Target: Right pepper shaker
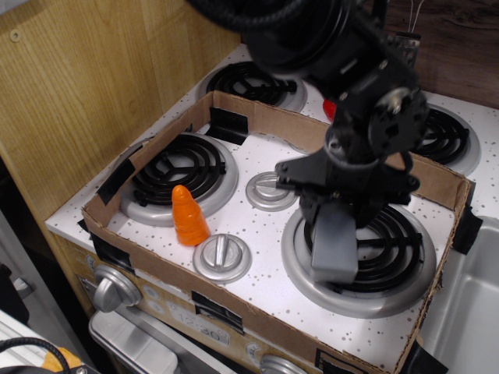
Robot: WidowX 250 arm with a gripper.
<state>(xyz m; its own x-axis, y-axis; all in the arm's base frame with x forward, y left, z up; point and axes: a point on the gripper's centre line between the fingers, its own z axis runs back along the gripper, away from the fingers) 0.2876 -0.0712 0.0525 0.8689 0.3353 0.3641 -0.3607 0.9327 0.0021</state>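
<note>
One small orange plastic carrot (188, 216) stands upright at the left, against the rim of the black coil burner (181, 171) inside the shallow cardboard tray (257, 313). Right of two round silver knobs, the black gripper (337, 204) pinches the flat gray plastic pepper shaker (334, 243), which hangs over the right-hand burner (387, 257).

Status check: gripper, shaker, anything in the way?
Gripper shut on shaker. Shaker hangs over right burner, cap hidden. Carrot off to the side, clear.
</note>
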